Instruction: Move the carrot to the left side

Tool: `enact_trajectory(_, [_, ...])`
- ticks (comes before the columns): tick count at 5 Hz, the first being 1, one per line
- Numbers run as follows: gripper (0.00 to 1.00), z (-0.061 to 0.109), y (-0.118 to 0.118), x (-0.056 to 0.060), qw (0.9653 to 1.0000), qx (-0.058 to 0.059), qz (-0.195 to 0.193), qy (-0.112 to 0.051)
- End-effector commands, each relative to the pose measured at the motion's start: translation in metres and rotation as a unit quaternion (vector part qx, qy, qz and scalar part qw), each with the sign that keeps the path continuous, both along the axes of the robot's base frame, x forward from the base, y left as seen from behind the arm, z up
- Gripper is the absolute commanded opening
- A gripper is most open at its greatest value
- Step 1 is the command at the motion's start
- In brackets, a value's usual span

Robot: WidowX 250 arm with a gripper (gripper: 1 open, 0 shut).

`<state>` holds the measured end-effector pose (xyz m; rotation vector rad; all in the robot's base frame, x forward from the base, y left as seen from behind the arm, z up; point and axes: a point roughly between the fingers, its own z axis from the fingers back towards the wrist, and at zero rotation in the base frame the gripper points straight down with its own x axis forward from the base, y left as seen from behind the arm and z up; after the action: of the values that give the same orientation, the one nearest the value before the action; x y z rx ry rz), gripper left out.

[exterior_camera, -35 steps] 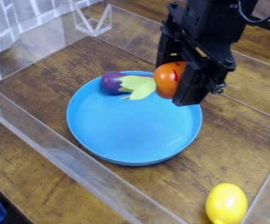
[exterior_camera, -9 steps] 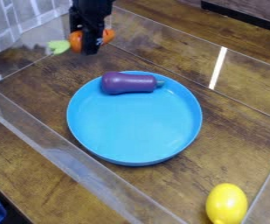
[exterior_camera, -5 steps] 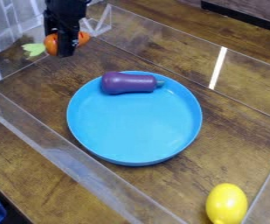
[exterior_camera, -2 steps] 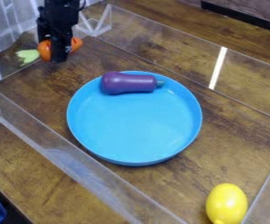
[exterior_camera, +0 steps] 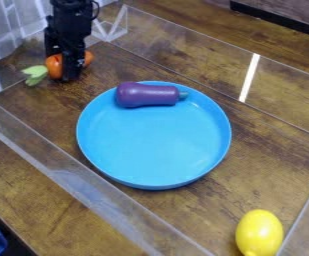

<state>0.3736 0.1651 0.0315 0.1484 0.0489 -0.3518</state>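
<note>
The orange carrot point(exterior_camera: 51, 68) with its pale green top point(exterior_camera: 34, 75) lies low at the far left, on the wooden table left of the blue plate. My black gripper point(exterior_camera: 63, 66) points straight down over it, and its fingers point(exterior_camera: 73, 66) stand close around the carrot's orange body. The fingers are dark and small here, so whether they still press on the carrot does not show.
A purple eggplant point(exterior_camera: 149, 95) lies on the far rim of the blue plate point(exterior_camera: 157, 150). A yellow lemon point(exterior_camera: 260, 233) sits at the front right. Clear plastic walls point(exterior_camera: 63, 165) fence the wooden table on the left and front.
The gripper has carried the carrot from over the plate to the far left and lowered it to the table. In the last half second it moved down.
</note>
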Motion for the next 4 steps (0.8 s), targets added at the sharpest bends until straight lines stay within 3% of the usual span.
enact_trajectory(1, [1.00,0.0188,0.0119,0.0042,0.9995,0.003,0.013,-0.028])
enact_trajectory(4, [1.00,0.0194,0.0111,0.0031,0.9994,-0.013,0.014,-0.028])
